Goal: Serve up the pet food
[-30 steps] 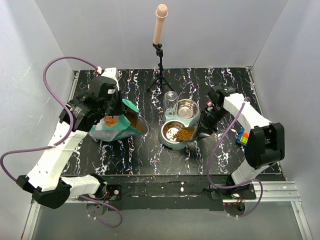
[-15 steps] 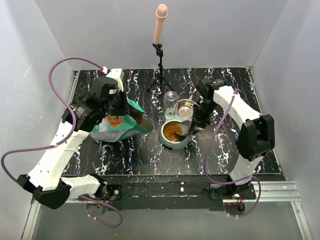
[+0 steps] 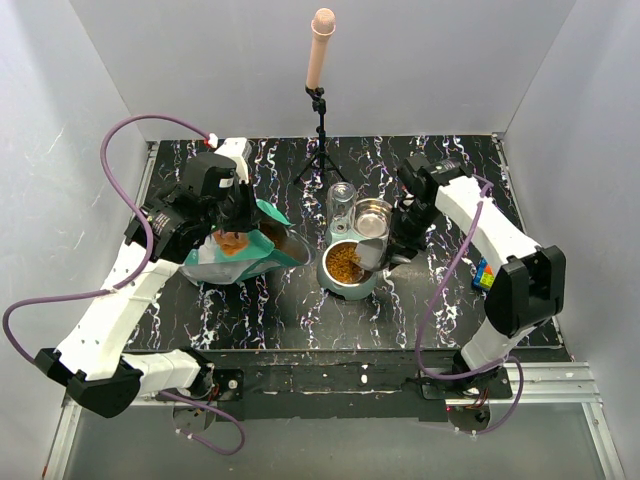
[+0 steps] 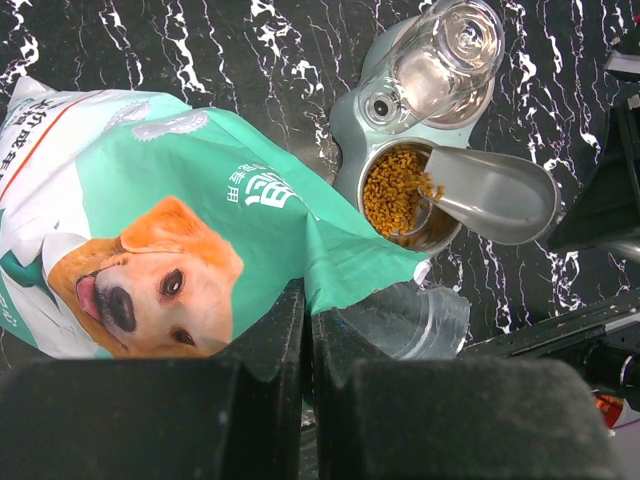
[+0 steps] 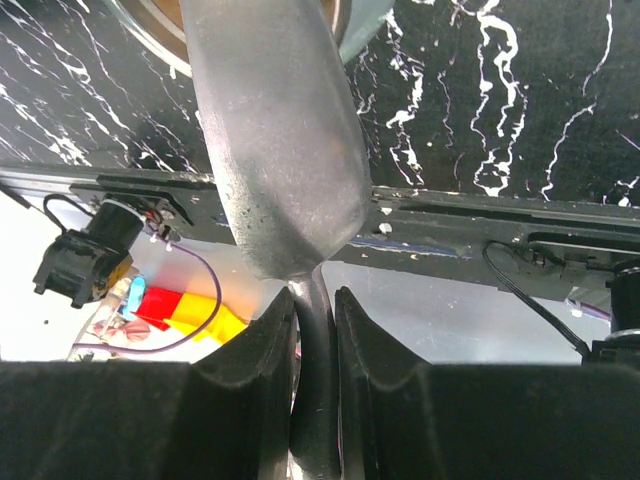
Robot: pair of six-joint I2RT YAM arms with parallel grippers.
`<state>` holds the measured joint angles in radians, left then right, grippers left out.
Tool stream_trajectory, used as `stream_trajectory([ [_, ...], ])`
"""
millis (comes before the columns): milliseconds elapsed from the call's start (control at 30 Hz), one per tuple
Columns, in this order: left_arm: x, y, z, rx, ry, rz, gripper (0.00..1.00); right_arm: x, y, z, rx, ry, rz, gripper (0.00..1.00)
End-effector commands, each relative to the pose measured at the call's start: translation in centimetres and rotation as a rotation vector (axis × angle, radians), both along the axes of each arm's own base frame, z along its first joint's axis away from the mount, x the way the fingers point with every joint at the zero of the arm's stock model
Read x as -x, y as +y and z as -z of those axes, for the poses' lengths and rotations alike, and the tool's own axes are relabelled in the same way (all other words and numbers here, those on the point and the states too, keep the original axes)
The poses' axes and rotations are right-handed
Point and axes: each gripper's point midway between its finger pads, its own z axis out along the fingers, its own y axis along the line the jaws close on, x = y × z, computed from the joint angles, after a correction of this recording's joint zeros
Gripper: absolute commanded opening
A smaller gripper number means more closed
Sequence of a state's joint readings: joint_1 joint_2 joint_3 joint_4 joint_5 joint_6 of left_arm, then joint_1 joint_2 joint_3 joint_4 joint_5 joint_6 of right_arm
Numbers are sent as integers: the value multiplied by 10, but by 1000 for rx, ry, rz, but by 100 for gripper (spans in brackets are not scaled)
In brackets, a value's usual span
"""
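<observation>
The near bowl [image 3: 326,272] already carries a thick bed of pet food [image 4: 390,195] — serving is well under way. The right gripper [image 5: 313,305] pinches the thin handle of the grey scoop [image 5: 275,150], fingers tight on either side of it. The scoop is tipped with its mouth over the bowl's rim, a few pellets right at its lip. I read this as the tail end of a pour.

Left to do, by my judgement: shake out the last pellets, maybe fetch another scoopful, then set scoop and bag down. The far steel bowl [image 3: 373,216] shows bare metal.

The left gripper [image 4: 308,300] is pressed together on the edge of the teal bag [image 4: 150,220], holding it tilted just left of the bowls, with more brown kibble showing inside its open mouth.

In the top view the bag's long axis runs left to right, mouth aimed right at the bowls. The scoop lies along the line from the right gripper to the near bowl — mouth left, handle right.
</observation>
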<state>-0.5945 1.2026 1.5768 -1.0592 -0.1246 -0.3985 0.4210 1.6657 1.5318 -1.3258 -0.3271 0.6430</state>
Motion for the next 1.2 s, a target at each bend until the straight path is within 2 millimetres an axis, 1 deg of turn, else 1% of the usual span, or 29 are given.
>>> stream_trajectory([
  [0,-7,-26,-64,189,-180,75,0,65,-32,-19,113,207,-17,1],
  [67,-6,-27,-62,188,-168,77,0,69,-34,-20,118,200,-6,1],
  [133,-6,-25,-62,190,-167,67,0,77,-38,-9,131,230,-15,1],
  [167,-5,-24,-62,192,-167,61,0,77,-37,-6,126,231,-16,1],
  [200,-6,-23,-61,191,-166,52,0,73,-37,-7,128,205,-18,1],
  [267,-6,-22,-60,187,-163,49,0,64,-38,-15,133,128,-9,1],
  [300,-5,-21,-61,187,-163,49,0,62,-39,-18,136,109,-10,1],
  [400,-4,-21,-56,171,-156,60,0,62,-43,-16,139,73,-19,1],
  [433,-3,-23,-54,165,-153,72,0,60,-40,-21,109,25,-12,1],
  [500,-1,-26,-51,157,-146,102,0,51,-33,-36,35,-101,-6,1],
  [567,-1,-28,-48,146,-132,122,0,50,-29,-49,-28,-189,-16,1],
  [667,4,-37,-41,150,-89,173,0,59,-24,-68,-130,-293,-49,1],
  [733,6,-41,-36,152,-58,193,0,68,-19,-82,-200,-368,-79,1],
  [767,8,-43,-33,154,-42,205,0,75,-14,-91,-242,-412,-106,1],
  [867,14,-51,-26,165,8,249,0,101,18,-121,-408,-496,-217,1],
  [900,16,-54,-25,169,23,267,0,108,29,-128,-445,-501,-243,1],
  [933,19,-57,-23,172,40,287,0,111,38,-132,-460,-511,-256,1],
  [1033,26,-60,-17,164,80,329,0,110,60,-141,-439,-529,-270,1],
  [1100,30,-58,-13,147,98,344,0,104,72,-156,-421,-571,-286,1],
  [1167,31,-57,-9,133,121,350,0,100,82,-159,-372,-583,-319,1],
])
